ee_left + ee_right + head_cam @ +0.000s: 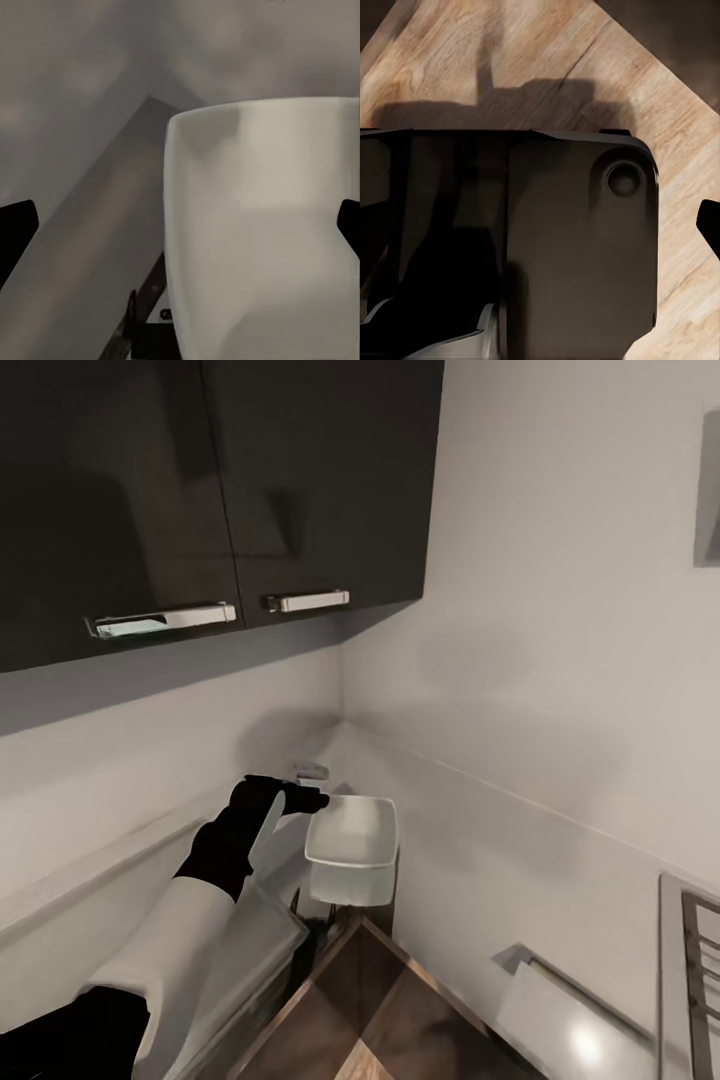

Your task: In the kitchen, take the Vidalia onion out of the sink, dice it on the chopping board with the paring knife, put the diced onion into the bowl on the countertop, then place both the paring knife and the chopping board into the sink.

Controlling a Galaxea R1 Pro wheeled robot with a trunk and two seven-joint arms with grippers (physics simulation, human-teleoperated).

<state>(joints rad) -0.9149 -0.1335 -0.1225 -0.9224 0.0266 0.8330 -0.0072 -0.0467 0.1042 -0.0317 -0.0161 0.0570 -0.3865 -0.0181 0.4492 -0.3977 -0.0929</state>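
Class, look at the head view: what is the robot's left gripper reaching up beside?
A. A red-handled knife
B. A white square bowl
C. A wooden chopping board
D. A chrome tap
B: in the head view the left gripper is at the rim of the white bowl, and the left wrist view shows the bowl's white wall close ahead between the fingertips.

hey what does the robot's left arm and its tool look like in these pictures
In the head view, the left arm has a smooth white shell on the forearm, with glossy black sections at the elbow and wrist. The left tool is all black with short blunt fingers. No cables or markings are visible. In the left wrist view, its fingertips show as plain black shapes.
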